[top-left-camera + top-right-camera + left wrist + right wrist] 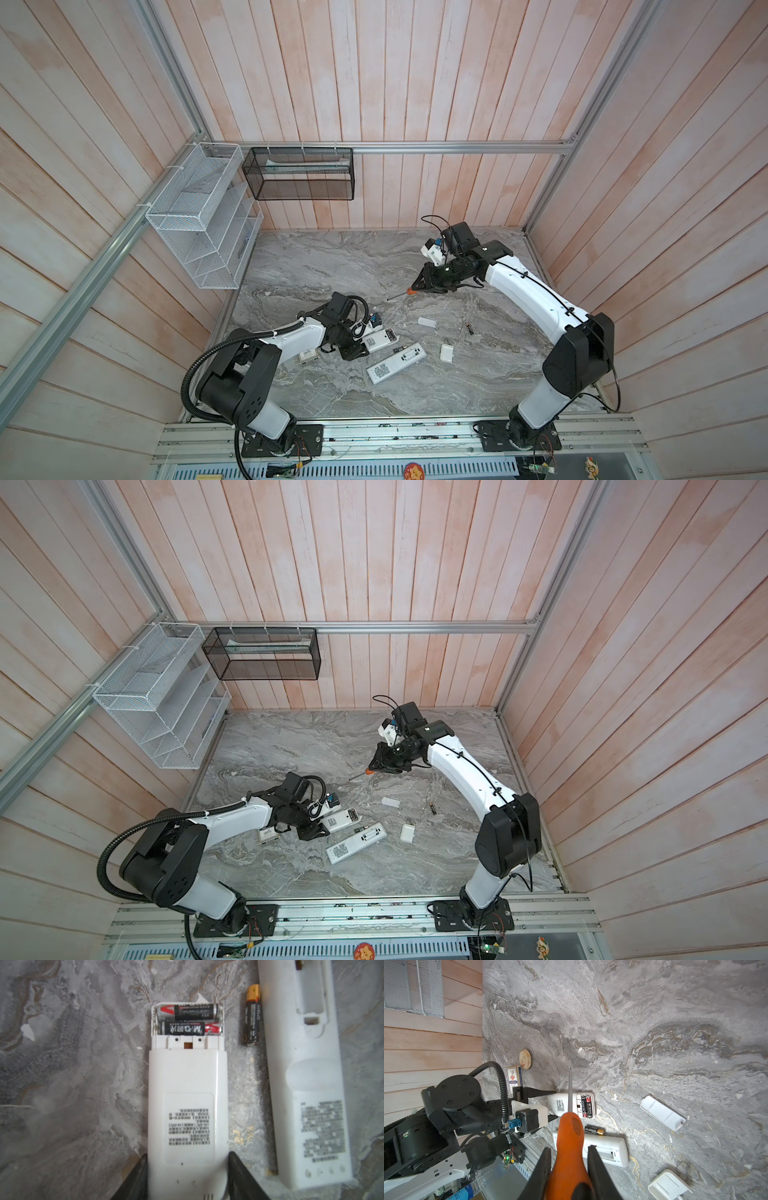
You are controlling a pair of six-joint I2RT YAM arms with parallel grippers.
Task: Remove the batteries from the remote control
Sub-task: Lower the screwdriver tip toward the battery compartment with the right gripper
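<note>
My left gripper (188, 1159) is shut on the narrow end of a small white remote control (187, 1095) that lies back-up on the marble table. Its compartment is uncovered, with two black-and-red batteries (187, 1012) side by side inside. A loose black-and-gold battery (252, 1016) lies between it and a longer white remote (307, 1084) whose compartment shows no battery. Another loose battery (469, 328) lies further right. My right gripper (569, 1148) is shut on the orange-handled screwdriver (569, 1126), held above the table at the back right (417, 286), apart from the remote.
Two white battery covers (427, 322) (446, 353) lie right of the remotes. A small box (309, 356) sits beside my left arm. A white wire rack (195, 216) and a black mesh basket (299, 174) hang on the walls at the back left.
</note>
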